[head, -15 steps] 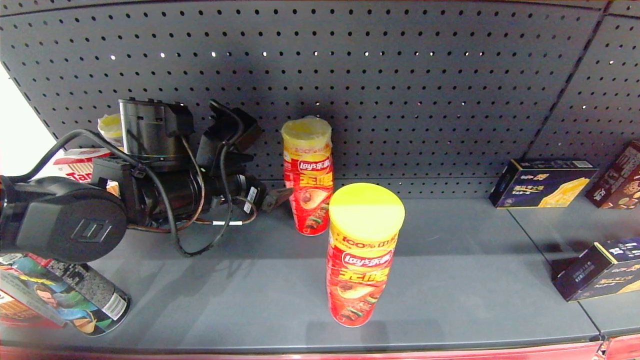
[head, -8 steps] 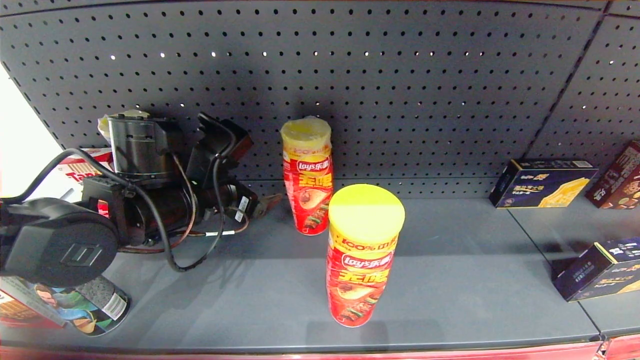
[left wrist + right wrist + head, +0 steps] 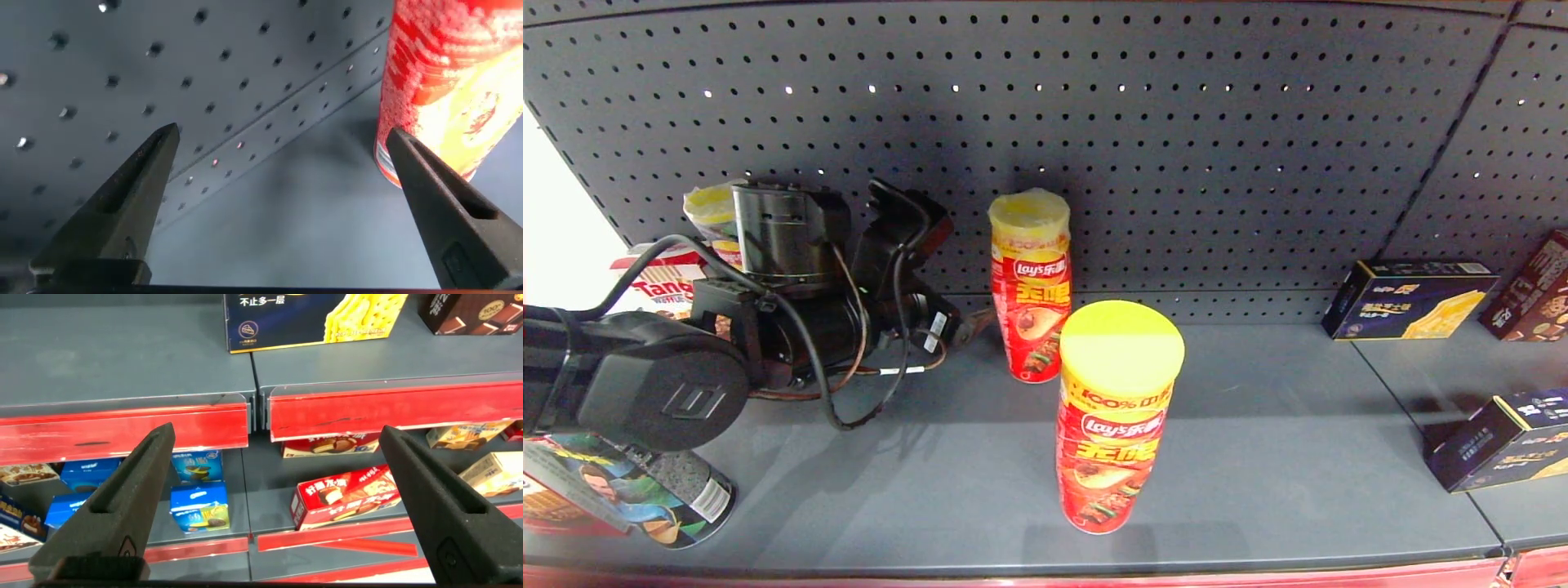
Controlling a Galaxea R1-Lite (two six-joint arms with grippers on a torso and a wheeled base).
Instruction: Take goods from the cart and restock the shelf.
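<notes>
My main worry is the rear tall red cardboard crisp tube with a yellow plastic lid (image 3: 1029,286), upright at the middle of the frame and close to the perforated grey back panel (image 3: 1176,122). The left gripper (image 3: 974,321) sits just beside its lower half; the tube is tall and narrow, so I judge a sideways nudge from a finger would tip it. It could then fall onto the second identical red tube (image 3: 1119,416), upright below and right of it, nearer the front edge of the grey metal shelf (image 3: 1282,457) (both look stocked, so a knock would undo work). The black cables (image 3: 841,408) looping off the wrist could also drag; a third yellow-lidded tube (image 3: 712,214) stands behind the arm at the upper left.

The left arm lies roughly level across the left of the frame, pointing right. In its wrist view the left gripper (image 3: 282,135) is spread wide and holds nothing, with the rear tube (image 3: 449,82) just past one finger. The right gripper (image 3: 278,429) is likewise spread wide and empty, facing lower shelves with red price rails (image 3: 122,425).
</notes>
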